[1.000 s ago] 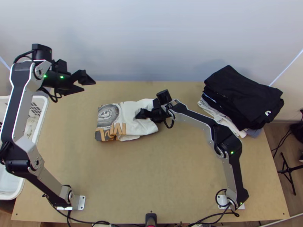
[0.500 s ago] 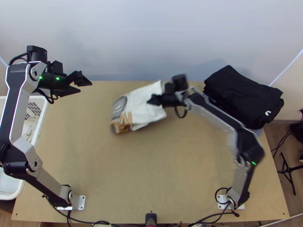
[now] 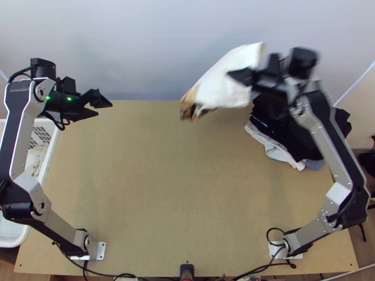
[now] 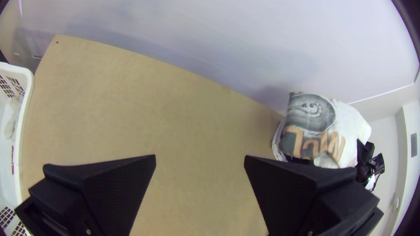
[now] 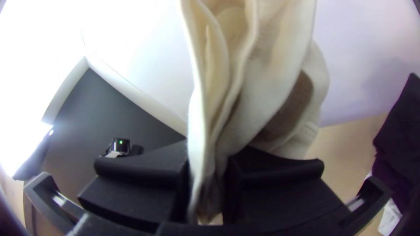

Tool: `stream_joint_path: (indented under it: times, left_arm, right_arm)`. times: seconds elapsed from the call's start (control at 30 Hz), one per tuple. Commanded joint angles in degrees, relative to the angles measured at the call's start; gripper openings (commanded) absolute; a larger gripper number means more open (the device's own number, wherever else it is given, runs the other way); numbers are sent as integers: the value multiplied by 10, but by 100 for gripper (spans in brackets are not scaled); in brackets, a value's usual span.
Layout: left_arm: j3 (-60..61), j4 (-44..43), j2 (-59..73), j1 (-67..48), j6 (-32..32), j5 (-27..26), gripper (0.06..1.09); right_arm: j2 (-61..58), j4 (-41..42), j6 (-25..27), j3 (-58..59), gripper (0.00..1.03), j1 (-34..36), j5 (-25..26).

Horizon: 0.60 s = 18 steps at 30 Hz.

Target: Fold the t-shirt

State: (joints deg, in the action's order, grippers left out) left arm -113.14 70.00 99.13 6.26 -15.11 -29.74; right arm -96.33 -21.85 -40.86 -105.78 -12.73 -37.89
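From where I stand, the t-shirt (image 3: 224, 86) is up in the air over the table's far edge, toward the right-hand side, against the pale wall (image 3: 140, 47). It is white, with a round grey print and orange markings, and it hangs at a slant, the printed end lower and nearer the middle of the table (image 3: 178, 187). Its layers lie loosely doubled over one another, with open folds between them.

The right gripper (image 3: 238, 77) has it by one end; in its wrist view the right gripper (image 5: 207, 168) pinches several bunched layers between its two black fingers. The right arm bends up over a stack of dark clothes (image 3: 281, 126), with a white garment (image 3: 276, 149) and a bit of blue-grey cloth (image 3: 313, 164) poking out beneath.

Across the table, well apart from the shirt, the left gripper (image 3: 105, 108) hangs at the far left with its fingers spread wide and nothing between them. Beside the table's left edge sits a white basket (image 3: 55, 134) with pale cloth (image 3: 33, 159) inside.
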Motion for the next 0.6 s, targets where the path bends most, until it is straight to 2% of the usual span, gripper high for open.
stream_joint_path:
  times: [0.0, 0.23, 0.4, 0.57]
  left_arm:
    - [5, 0, -6, 0, 1, -1, 104]
    - [20, -1, -15, 0, 2, -1, 104]
    - [21, -2, -18, 1, 3, -1, 104]
    - [21, -3, -18, -1, 3, -2, 104]
  right_arm:
    - [-15, -9, 3, -109, 3, 133, -54]
    - [-64, -32, -7, -203, 3, 217, -96]
    - [-78, -32, -7, -209, 3, 251, -129]
    - [-89, -37, -5, -197, 3, 274, -138]
